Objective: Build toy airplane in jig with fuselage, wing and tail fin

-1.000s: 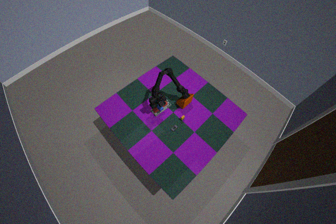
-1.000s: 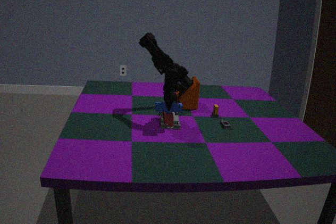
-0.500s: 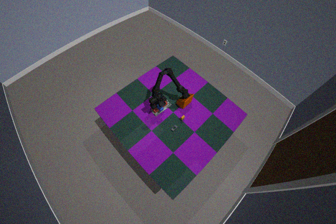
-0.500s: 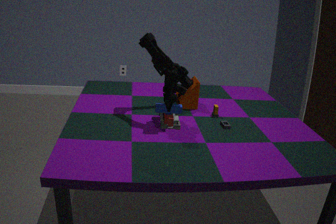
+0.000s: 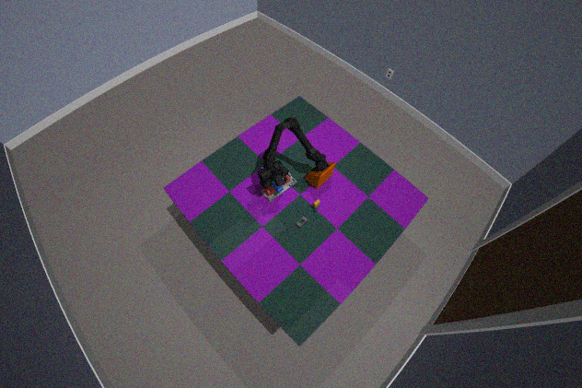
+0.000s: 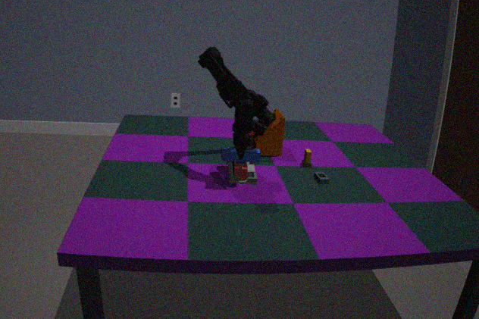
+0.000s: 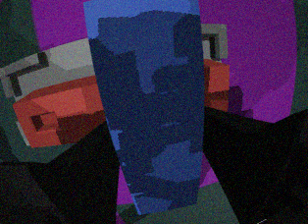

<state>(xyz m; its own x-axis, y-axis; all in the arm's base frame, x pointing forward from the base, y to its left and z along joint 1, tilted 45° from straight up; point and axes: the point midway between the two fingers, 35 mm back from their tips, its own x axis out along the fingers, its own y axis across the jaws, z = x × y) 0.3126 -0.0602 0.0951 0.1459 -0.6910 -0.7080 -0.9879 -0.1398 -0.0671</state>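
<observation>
The blue wing (image 5: 280, 189) (image 6: 228, 154) (image 7: 147, 90) is held crosswise over the red fuselage (image 5: 269, 191) (image 6: 240, 172) (image 7: 74, 101). My gripper (image 6: 240, 156) (image 7: 153, 116) is shut on the wing's middle. The wing is close above or on the fuselage; its tab and the top socket are hidden, so I cannot tell if they meet. The fuselage lies in the pale grey jig (image 6: 252, 179) (image 7: 69, 58), and its open tail socket shows in the wrist view. The yellow tail fin (image 5: 317, 203) (image 6: 307, 155) stands upright away from the jig, in a small dark holder.
A small grey holder (image 5: 301, 221) (image 6: 326, 181) lies on the checkered table near the tail fin. A large orange block (image 5: 320, 177) (image 6: 275, 139) stands beside the arm's base, behind the jig. The arm arches above the table between its base and the jig.
</observation>
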